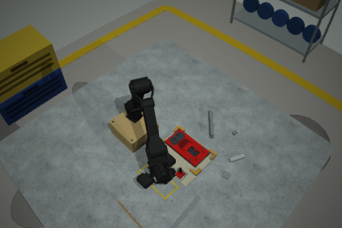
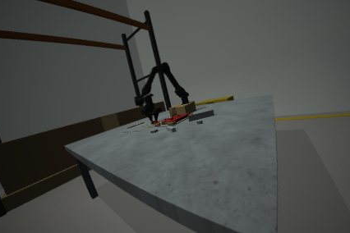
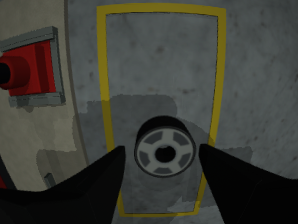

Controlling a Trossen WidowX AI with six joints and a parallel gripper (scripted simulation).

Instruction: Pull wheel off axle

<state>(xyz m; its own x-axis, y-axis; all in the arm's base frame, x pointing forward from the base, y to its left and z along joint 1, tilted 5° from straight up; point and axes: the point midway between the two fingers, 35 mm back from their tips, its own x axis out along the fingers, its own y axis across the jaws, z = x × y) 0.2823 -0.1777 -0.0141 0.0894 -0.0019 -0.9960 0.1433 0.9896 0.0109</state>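
Grey mottled table (image 1: 89, 168). Yellow-outlined rectangular marked area (image 3: 216, 63) on it. Black two-fingered hand (image 3: 162, 163), open, fingers standing either side of the wheel with gaps showing. Small grey spoked wheel (image 3: 164, 153) lay flat inside the outline.

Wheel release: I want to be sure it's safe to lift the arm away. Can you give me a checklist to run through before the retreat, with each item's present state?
1. Wheel off the axle: ok.
2. Wheel inside the yellow marked area: ok, all of it lies within the outline in the wrist view.
3. Wheel resting flat on the table: cannot tell; it faces the camera squarely, but contact is not visible.
4. Gripper open: ok, partly opened.
5. Fingers apart from the wheel: ok, a narrow gap shows on each side.
6. Fingers off the table: cannot tell.
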